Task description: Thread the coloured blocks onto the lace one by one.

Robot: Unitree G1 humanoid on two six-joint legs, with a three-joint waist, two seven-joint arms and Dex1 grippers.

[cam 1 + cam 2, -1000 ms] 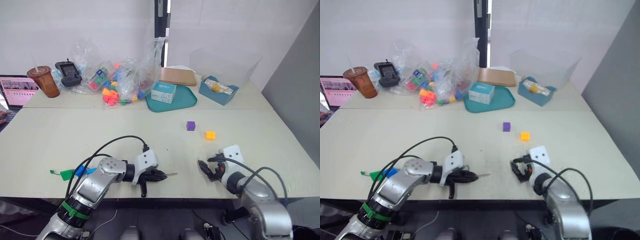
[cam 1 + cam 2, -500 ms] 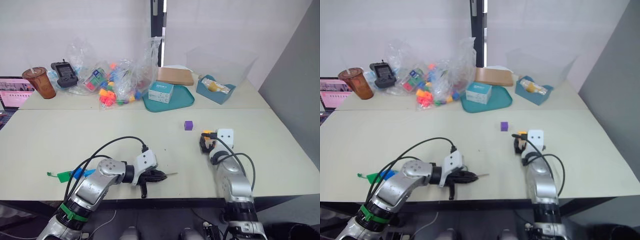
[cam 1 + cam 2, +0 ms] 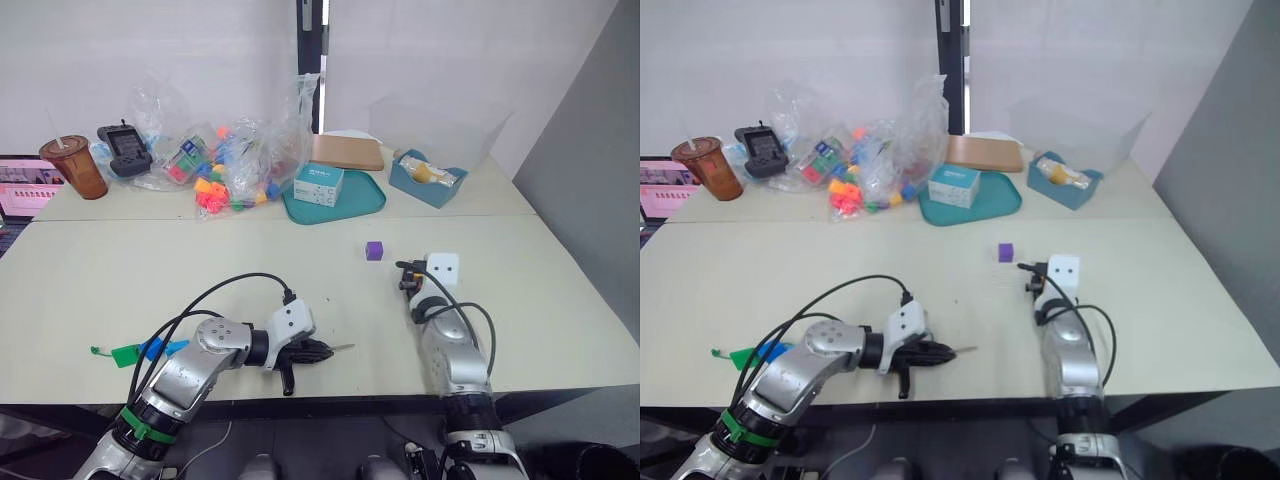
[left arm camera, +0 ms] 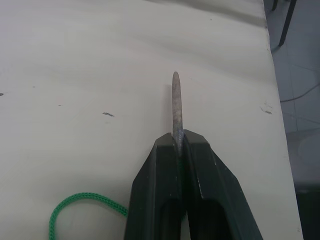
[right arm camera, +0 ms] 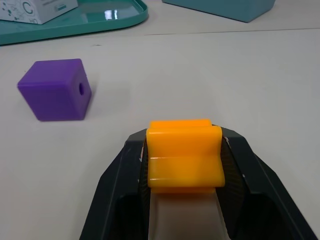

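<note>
**Orange block gripped, needle pinched at the table's near edge**

The right gripper (image 5: 184, 150) has its two black fingers clamped on the orange block (image 5: 184, 161), which sits squarely between them, one finger against each side. The purple block (image 5: 55, 90) rests on the table (image 3: 150, 270) just beside and apart from the gripper — a round hole shows in one of its faces. In the head views the purple block lies near the middle of the table, slightly toward the robot's left of the right gripper (image 3: 407, 276) and further from the robot.

The left gripper (image 4: 179, 142) lies low near the front edge of the table, its fingers pressed together on the lace's needle tip (image 4: 175, 107). The tip sticks straight out past the fingertips, and a loop of the green lace (image 4: 80, 206) curls on the table beside the gripper. In the left eye view the tip (image 3: 342, 348) points toward the robot's right. The lace's flat green tab (image 3: 127, 354) lies well off to the robot's left near the front edge, with something small and blue (image 3: 158, 347) touching it; I cannot tell exactly what.

At the far side stand a teal tray (image 3: 368, 203) holding a small box (image 3: 320, 184), a bag of toy pieces (image 3: 225, 175) and a brown cup (image 3: 65, 166).
</note>
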